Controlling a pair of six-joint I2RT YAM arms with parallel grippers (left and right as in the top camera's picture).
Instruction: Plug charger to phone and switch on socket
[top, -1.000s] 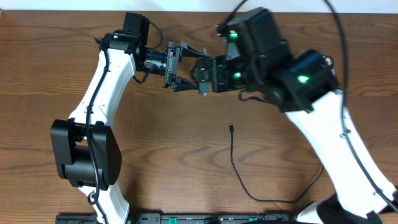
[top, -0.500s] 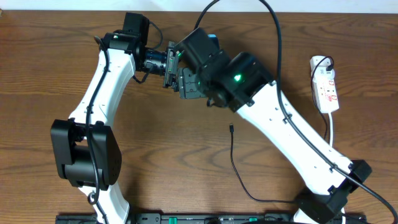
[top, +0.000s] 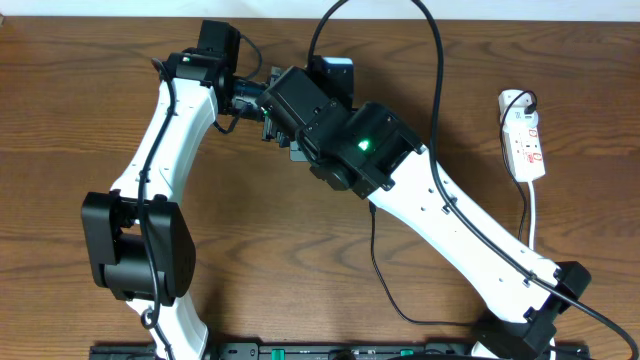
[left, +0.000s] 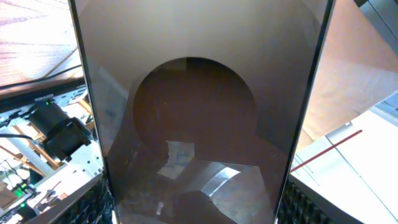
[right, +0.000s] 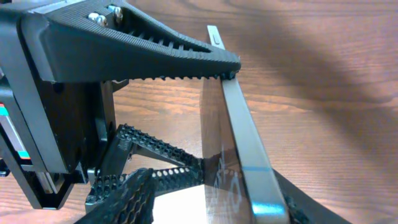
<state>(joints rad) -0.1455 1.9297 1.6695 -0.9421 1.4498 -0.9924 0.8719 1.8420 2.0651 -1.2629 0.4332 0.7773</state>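
My left gripper is shut on the phone, whose glossy dark face fills the left wrist view. In the right wrist view the phone shows edge-on, with the left gripper's toothed fingers clamped on it. My right gripper is open and straddles the phone's near end, with a gap on its left side. In the overhead view the right wrist covers the phone. The charger lies on the table, its plug tip hidden under the right arm. The socket lies at the far right.
The right arm stretches diagonally across the wooden table over the charger's upper end. The socket's white cord runs down the right side. A black rail lines the front edge.
The right arm has swung left and brought its gripper onto the phone held by the left gripper. The socket has come into view. The left arm has stayed put.
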